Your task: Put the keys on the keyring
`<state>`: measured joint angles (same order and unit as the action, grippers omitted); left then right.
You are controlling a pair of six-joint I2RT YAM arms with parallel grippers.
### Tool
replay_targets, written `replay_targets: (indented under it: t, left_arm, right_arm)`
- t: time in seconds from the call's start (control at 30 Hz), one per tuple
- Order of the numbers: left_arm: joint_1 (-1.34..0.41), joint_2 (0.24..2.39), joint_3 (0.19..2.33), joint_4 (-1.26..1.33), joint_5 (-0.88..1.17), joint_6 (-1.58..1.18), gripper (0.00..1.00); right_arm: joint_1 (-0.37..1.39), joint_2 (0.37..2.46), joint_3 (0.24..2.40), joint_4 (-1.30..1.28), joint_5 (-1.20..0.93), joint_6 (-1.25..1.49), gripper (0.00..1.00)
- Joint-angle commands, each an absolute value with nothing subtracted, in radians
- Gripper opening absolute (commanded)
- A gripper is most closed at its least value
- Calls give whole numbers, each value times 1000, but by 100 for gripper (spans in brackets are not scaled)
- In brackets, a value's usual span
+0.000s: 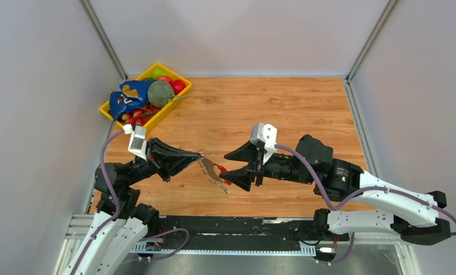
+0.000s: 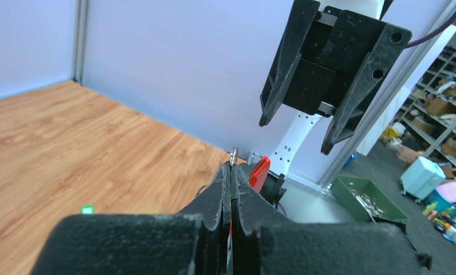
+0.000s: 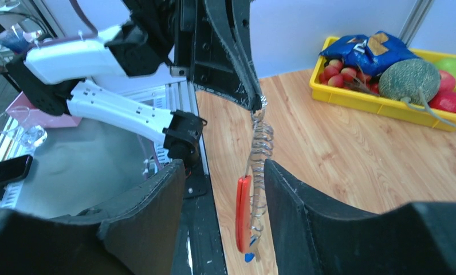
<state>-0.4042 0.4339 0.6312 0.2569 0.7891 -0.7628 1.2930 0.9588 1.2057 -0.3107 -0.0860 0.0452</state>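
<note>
Limp, light keyring (image 3: 260, 143) dangles from pinched-shut left fingers (image 1: 180, 157); right fingers (image 3: 306, 200) straddle it, apart (best grip: the stiff red clip (image 3: 243, 212)).

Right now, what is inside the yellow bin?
In the yellow bin lie a blue bag, a grey-green melon, small red balls and a green fruit. Whatever is beneath them is covered.
</note>
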Motion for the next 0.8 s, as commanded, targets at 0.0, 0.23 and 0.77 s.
replay_targets:
  t: [0.0,0.23,0.77]
  left_arm:
    - [-402,377,547,521,688,-903,0]
    - [-402,353,496,617,660,-952,0]
    - [-402,350,525,619,728,-950,0]
  right_arm:
    - [1298,947,1227,-201,-27,58,55]
    - [1298,1001,1245,-162,-57,6,55]
    - [1288,1111,1337,-164,-160,-58,46]
